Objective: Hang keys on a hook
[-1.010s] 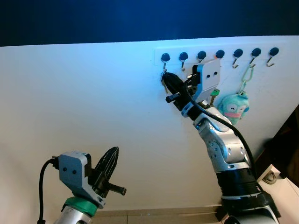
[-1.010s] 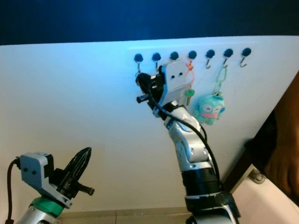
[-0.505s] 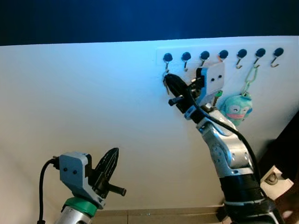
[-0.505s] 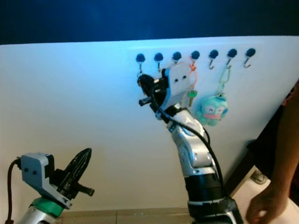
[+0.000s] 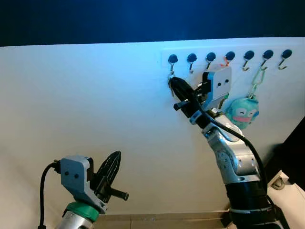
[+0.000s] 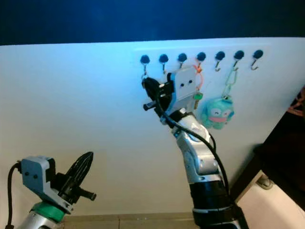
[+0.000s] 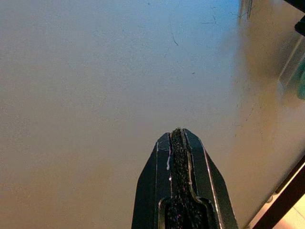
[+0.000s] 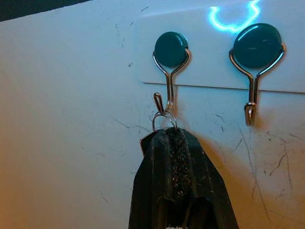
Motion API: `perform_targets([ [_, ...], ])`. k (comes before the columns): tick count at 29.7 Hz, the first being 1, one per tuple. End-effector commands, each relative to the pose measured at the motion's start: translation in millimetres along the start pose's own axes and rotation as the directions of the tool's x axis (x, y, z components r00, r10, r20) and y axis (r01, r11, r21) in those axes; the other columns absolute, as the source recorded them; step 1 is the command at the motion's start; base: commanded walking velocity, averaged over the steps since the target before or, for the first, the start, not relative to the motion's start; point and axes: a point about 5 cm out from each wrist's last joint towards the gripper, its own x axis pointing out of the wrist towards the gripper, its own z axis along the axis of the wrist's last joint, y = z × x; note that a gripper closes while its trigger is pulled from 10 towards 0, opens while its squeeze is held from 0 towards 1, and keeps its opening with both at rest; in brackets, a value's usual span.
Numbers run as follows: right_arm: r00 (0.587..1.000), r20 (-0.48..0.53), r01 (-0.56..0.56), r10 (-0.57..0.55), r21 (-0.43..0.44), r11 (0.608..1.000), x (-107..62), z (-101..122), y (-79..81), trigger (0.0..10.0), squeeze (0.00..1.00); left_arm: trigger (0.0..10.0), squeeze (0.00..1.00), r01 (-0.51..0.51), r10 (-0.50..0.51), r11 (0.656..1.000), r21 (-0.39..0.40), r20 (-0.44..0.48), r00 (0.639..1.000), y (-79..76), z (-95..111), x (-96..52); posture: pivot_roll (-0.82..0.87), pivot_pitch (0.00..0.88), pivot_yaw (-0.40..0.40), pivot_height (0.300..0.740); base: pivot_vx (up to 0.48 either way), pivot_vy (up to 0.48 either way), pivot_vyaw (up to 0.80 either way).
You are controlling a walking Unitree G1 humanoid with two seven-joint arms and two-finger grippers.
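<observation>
A row of several metal hooks with dark round heads [image 5: 228, 56] is fixed high on the white wall. My right gripper [image 5: 172, 84] is raised to the leftmost hook [image 8: 167, 76] and is shut on the keys. Their small metal ring [image 8: 164, 119] sticks out of the fingertips [image 8: 167, 138], right at the hook's lower bend. The ring is over the hook's tip. My left gripper [image 5: 114, 161] is held low at the left, shut and with nothing in it, pointing at the bare wall [image 7: 95, 71].
A teal plush keychain [image 5: 242, 112] hangs by a green chain from the second hook from the right. An orange loop with a green key [image 6: 196, 88] hangs beside my right wrist. Dark furniture [image 6: 281, 143] stands at the lower right.
The view has shifted slightly. My right gripper stays at the leftmost hook with the ring. A person's hand that showed at the lower right half a second ago has gone.
</observation>
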Motion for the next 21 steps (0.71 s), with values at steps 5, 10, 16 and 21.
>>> perform_targets([
  [5,0.989,-0.141,0.046,-0.038,0.058,0.997,-10.9,-30.7,-5.1,10.0,1.00,10.0,0.00,-0.006,0.006,1.000,0.007,-0.022,1.000,0.4,-2.8,-3.1,-0.06,0.096,0.139,0.740,0.000,0.000,0.00],
  [10,0.996,-0.091,0.030,-0.024,0.066,0.997,-10.6,-23.9,-2.6,10.0,0.00,10.0,0.00,-0.004,0.004,1.000,0.005,-0.021,1.000,0.3,-2.4,-2.9,-0.06,0.096,0.139,0.740,0.000,0.000,0.00],
  [16,1.000,-0.003,-0.016,0.016,0.153,0.988,-14.8,-12.9,0.1,10.0,0.00,10.0,0.00,-0.003,0.003,1.000,0.005,-0.020,1.000,0.4,-2.0,-3.0,-0.06,0.096,0.139,0.740,0.000,0.000,0.00],
  [21,0.999,0.035,-0.026,0.020,0.171,0.985,-28.2,-8.3,-5.5,10.0,0.00,10.0,0.00,-0.002,0.002,1.000,0.004,-0.021,1.000,0.7,-1.8,-3.3,-0.06,0.096,0.141,0.740,0.000,0.000,0.00],
])
